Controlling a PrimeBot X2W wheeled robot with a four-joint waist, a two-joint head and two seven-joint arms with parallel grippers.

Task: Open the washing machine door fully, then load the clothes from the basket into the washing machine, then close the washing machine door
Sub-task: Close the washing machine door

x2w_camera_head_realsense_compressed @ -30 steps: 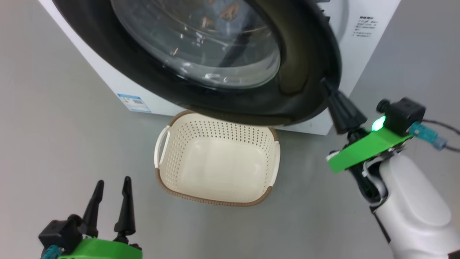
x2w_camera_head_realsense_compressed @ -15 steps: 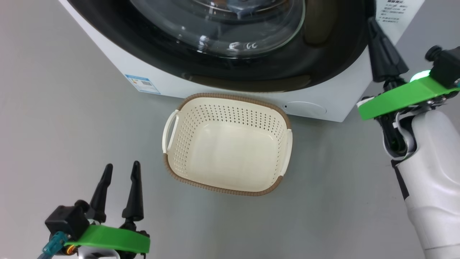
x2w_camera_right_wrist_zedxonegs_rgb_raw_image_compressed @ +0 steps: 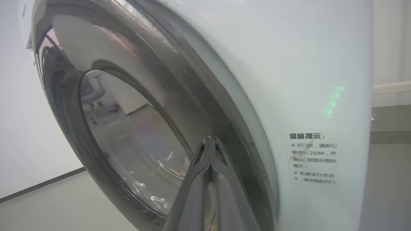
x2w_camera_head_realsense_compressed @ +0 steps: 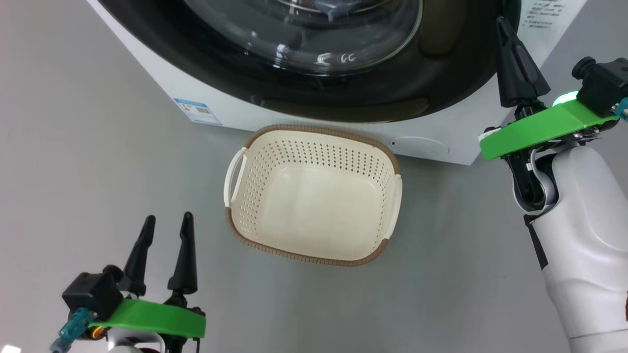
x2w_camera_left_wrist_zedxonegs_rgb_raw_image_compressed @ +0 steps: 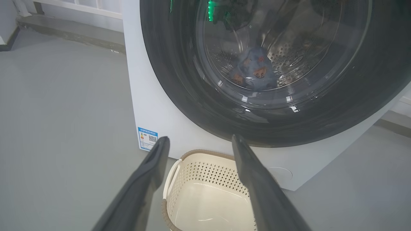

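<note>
The washing machine is big and white, but the head view cuts off its top, so just the lower part shows. The washing machine door lies flat on the front, with its black rim snug against the white, so it looks shut. Through the round glass the clothes sit low in the drum: blue cloth with little orange-brown bears. The glass is dark and shiny, so it is hard to tell how many pieces there are.

The basket stands on the grey floor just in front of the machine, below the door. Its back rim is very close to the machine's bottom edge (whether they touch is not clear). Its plain bottom shows all the way across.

The left gripper is down at the lower left, apart from the basket. Its two fingers stand wide apart and hold nothing. In its own wrist view the fingers cover part of the basket, and the picture's bottom edge cuts off the basket's near side.

The right gripper is up at the right edge of the door's rim. Its fingers are squeezed tight together with nothing between them. Whether the tip presses on the rim or is just beside it, the pictures do not show.
</note>
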